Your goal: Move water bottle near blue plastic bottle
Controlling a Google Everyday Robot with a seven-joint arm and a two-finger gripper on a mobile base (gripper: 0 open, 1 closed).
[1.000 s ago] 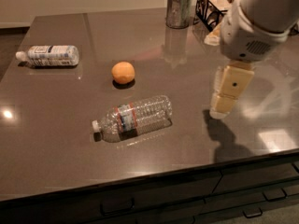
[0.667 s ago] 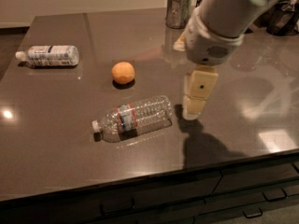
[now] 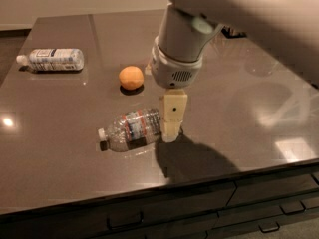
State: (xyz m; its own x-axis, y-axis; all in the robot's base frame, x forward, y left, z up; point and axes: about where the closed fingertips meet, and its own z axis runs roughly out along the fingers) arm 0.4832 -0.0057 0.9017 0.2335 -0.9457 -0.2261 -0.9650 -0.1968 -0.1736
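You're looking at a dark, glossy table point(image 3: 60, 148) with drawer fronts point(image 3: 164, 218) below its front edge. The water bottle point(image 3: 132, 129) lies on its side near the front of the table, a little left of centre. Its long axis runs left to right, tilted slightly, with the white cap pointing left and toward the front edge and the base pointing right.

Your gripper point(image 3: 170, 136) hangs straight down from the arm point(image 3: 182, 49) right at the bottle's base end and overlaps it in this view. It is spread open, but you cannot tell whether it actually touches the plastic.

A second ago it stood well to the right of the bottle; it has since swept left and is now at the base. The bottle itself has not shifted.

An orange point(image 3: 131, 77) sits just behind the bottle. The blue plastic bottle point(image 3: 52, 59) lies on its side at the far left, cap pointing left, well apart from the water bottle.
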